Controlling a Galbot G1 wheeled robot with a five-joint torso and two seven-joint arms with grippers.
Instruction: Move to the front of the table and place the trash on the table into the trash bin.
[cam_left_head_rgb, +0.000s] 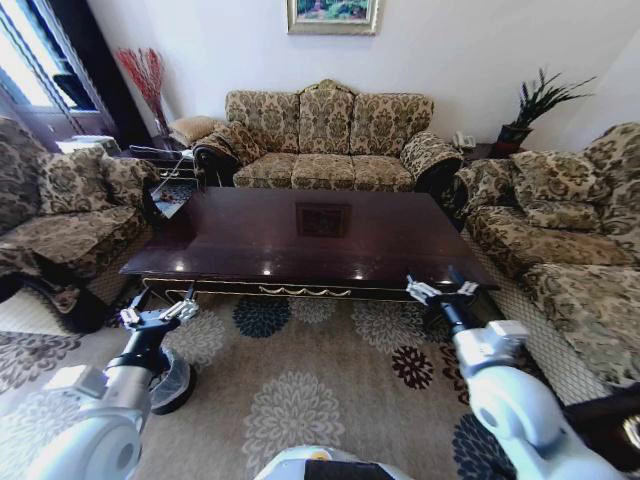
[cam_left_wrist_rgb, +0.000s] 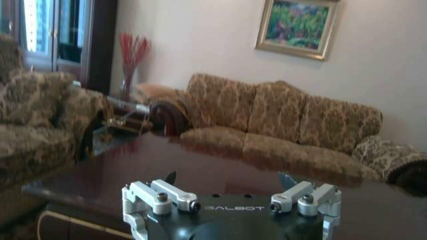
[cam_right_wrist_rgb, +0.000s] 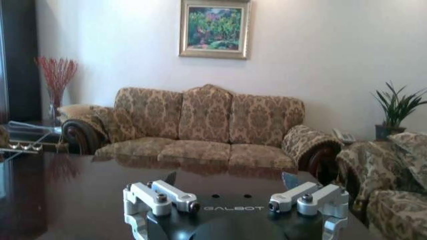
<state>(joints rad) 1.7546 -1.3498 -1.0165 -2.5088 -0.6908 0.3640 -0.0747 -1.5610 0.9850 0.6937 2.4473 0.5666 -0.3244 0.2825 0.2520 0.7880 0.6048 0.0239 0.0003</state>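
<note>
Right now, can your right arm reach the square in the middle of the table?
Probably yes, maybe with a stretch. The right end effector hangs open at the front edge of the table, and I see nothing standing on the glossy top between it and the square inlay to block the way.

table (cam_left_head_rgb: 300, 240): glossy dark brown wood, low, rectangular
top: square inlay (cam_left_head_rgb: 323, 220) at centre
floor: floral patterned carpet (cam_left_head_rgb: 300, 390) under it
</note>
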